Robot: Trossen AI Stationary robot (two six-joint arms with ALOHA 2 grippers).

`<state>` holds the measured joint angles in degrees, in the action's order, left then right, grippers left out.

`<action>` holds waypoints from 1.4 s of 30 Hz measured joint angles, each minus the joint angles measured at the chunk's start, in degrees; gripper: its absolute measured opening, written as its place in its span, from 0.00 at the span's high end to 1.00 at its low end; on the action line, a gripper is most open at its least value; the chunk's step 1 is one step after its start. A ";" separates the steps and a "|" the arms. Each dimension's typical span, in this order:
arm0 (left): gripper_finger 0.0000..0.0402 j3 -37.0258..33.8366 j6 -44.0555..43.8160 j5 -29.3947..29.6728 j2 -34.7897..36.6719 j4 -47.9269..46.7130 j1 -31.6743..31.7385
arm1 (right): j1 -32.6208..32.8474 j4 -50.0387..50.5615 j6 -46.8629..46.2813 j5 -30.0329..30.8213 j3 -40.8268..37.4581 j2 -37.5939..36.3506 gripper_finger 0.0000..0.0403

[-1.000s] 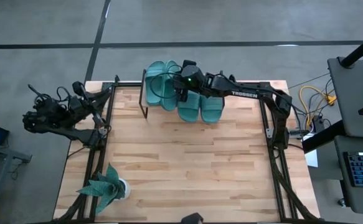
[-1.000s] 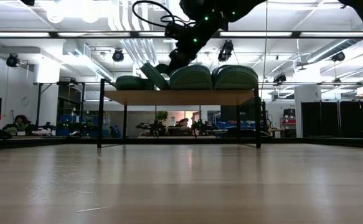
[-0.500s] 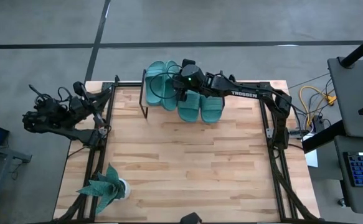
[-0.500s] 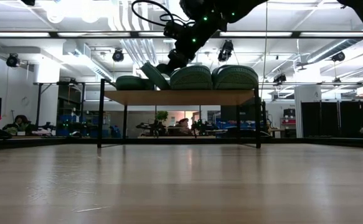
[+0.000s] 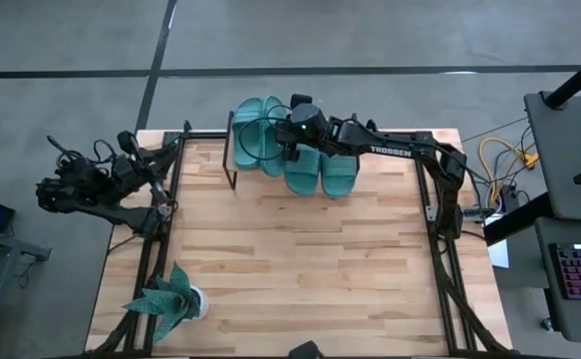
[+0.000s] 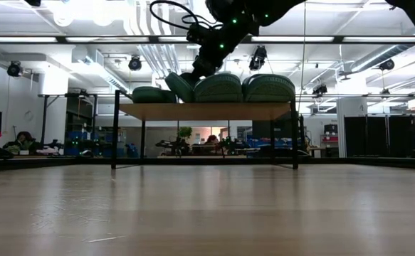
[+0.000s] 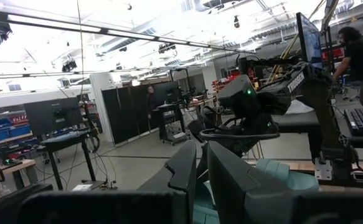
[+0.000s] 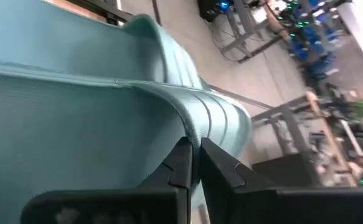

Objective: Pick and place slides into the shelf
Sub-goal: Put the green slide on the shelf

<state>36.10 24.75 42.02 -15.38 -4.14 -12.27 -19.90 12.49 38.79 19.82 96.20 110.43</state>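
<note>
The desk (image 5: pixel 290 259) is made of pale wood planks. Near its front left corner stands a small leafy plant (image 5: pixel 166 299) in a white pot. The left gripper (image 5: pixel 158 170) waits over the far left corner of the desk, its fingers close together with nothing in them. At the far edge stands the shelf (image 6: pixel 207 112), a light plank on thin black legs. All four green slides (image 5: pixel 290 150) lie on top of it, one leaning on the next. The right gripper (image 5: pixel 290 138) is over them, fingers pinched on the edge of a slide's strap. Beyond the desk is a big workshop with bright ceiling lights, benches and screens.
</note>
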 joint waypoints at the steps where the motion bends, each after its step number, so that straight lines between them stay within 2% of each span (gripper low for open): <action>1: 0.93 0.00 0.00 -0.01 0.00 -0.04 0.00 | 0.00 -0.21 0.26 0.67 0.00 0.00 0.97; 7: 0.93 0.00 -0.02 0.00 0.00 -0.03 0.00 | 0.50 -3.17 4.91 7.44 0.00 -0.03 0.97; 17: 0.93 0.00 -0.07 0.00 0.00 -0.01 0.00 | 0.48 1.04 5.00 7.91 4.47 0.02 0.97; 27: 0.93 0.02 -0.08 0.00 0.02 0.02 0.00 | -0.37 1.99 5.80 8.78 5.73 0.08 0.97; 42: 0.93 0.02 -0.09 -0.02 0.04 0.10 0.00 | -1.88 -4.28 14.24 8.90 5.68 2.67 0.97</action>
<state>36.12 24.67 42.00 -15.33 -4.03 -12.27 -21.78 8.21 53.03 28.72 101.89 113.10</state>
